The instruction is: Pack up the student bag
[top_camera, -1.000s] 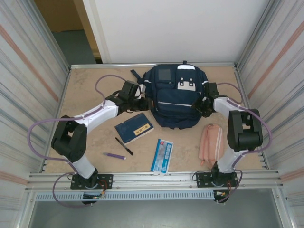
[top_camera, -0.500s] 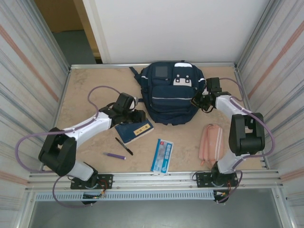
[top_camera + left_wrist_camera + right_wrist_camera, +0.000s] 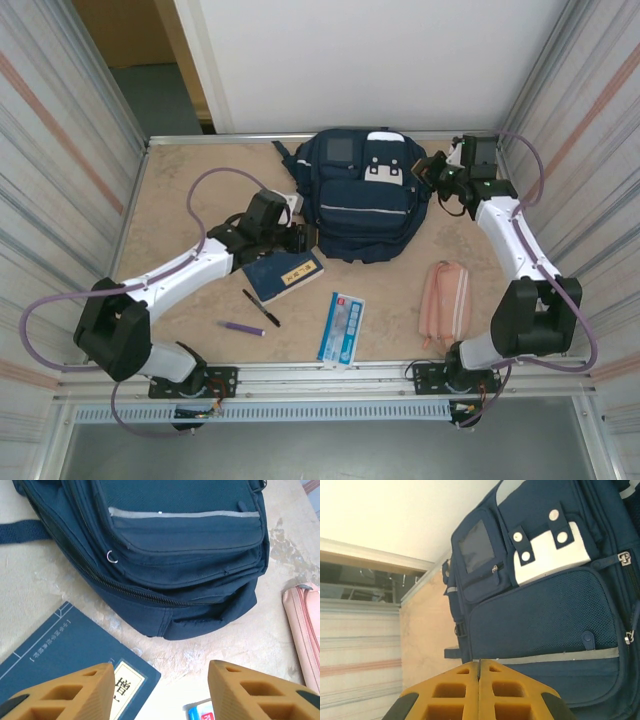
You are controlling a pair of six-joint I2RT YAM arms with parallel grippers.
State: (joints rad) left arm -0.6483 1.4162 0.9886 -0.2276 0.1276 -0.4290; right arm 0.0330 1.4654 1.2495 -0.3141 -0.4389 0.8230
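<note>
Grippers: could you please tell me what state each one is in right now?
Left gripper: open, empty.
Right gripper: shut, nothing seen in it.

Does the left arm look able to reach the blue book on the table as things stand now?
Probably yes. The left gripper hangs open over a corner of the blue book, and nothing lies on the cover. The student bag lies just beyond and leaves the book free.

A light brown table [image 3: 180,190] with cloudy marks sits in a small booth. A plain white wall [image 3: 380,60] stands at the far side. The striped left wall [image 3: 50,150] and striped right wall [image 3: 600,120] close in the sides. A shiny metal rail [image 3: 330,378] runs along the near edge
</note>
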